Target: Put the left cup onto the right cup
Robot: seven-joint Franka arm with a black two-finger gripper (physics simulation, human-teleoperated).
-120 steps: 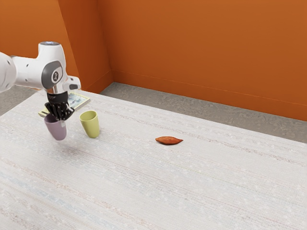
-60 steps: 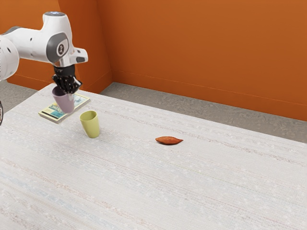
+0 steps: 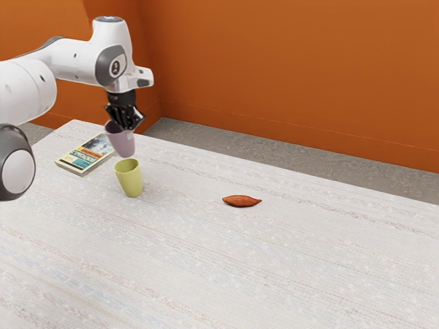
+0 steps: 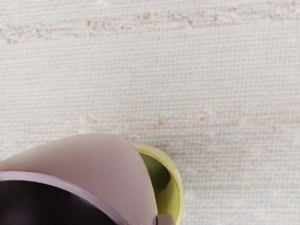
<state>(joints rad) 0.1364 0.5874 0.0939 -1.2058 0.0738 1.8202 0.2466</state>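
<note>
**Lilac cup hanging off-centre over the green one**

The gripper [image 3: 124,116] is pinching the rim of the lilac cup [image 3: 121,139], its fingers closed on the wall from both sides, and the cup is hanging in the air at a slight tilt. It is sitting just above the green cup [image 3: 129,177], which is standing upright on the table [image 3: 288,267], near the book [image 3: 85,153].

From the hand's own camera, the green cup [image 4: 167,180] is peeking out to one side of the lilac cup [image 4: 84,171], so I'm judging the two are not lined up yet.

That is what is worrying me. If the arm is lowering from here, the tilted base could be catching the green rim, knocking that cup over or sliding it. Letting go too high could be sending the lilac cup bouncing off onto the table. The rim-only grip may also be letting it swing.
</note>
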